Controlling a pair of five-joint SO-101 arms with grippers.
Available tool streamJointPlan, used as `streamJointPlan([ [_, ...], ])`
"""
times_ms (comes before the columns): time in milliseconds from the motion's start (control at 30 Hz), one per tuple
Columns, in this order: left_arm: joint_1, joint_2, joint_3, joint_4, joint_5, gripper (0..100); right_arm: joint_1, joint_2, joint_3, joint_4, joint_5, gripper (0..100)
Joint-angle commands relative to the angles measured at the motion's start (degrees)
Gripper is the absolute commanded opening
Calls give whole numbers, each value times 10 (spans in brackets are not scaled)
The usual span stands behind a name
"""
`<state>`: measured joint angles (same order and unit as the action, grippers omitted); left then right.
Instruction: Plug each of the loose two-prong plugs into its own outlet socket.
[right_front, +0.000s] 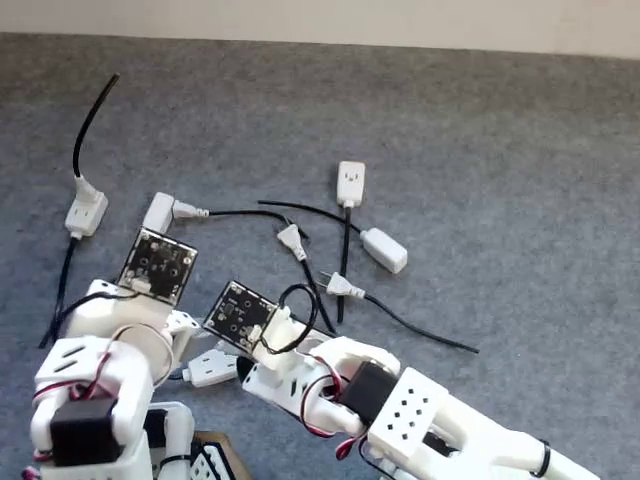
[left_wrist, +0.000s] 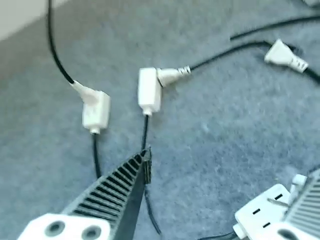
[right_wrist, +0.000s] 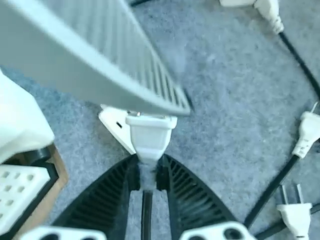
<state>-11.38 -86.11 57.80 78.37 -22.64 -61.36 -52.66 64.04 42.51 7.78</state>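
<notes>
My right gripper (right_wrist: 147, 169) is shut on a white two-prong plug (right_wrist: 150, 136). The plug's front hangs above a white outlet socket (right_wrist: 116, 127) on the carpet, and its prongs are hidden. That socket (right_front: 207, 369) lies between the two arms at the front. My left gripper (left_wrist: 222, 170) is open and wide, and its pale finger (left_wrist: 306, 207) hangs in the air near this socket (left_wrist: 260, 214). Two loose plugs (right_front: 290, 240) (right_front: 346, 288) lie mid-carpet. Free sockets lie at the back (right_front: 350, 181) and to the right (right_front: 385, 250).
Two sockets at the left (right_front: 86, 213) (right_front: 158, 212) each have a plug in them. Black cables (right_front: 420, 330) criss-cross the grey carpet's middle. A brown block (right_wrist: 47, 190) sits by the left arm's base. The far and right carpet is open.
</notes>
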Motion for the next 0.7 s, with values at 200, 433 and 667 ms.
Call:
streamJointPlan([
  [200, -9, -2, 119, -73, 3, 440, 5, -1, -126, 72, 22, 5],
  [433, -7, -2, 124, -73, 3, 440, 19, 2, -211, 104, 20, 5],
  [667, -7, -2, 124, -70, 3, 440, 18, 0, -184, 100, 18, 5],
])
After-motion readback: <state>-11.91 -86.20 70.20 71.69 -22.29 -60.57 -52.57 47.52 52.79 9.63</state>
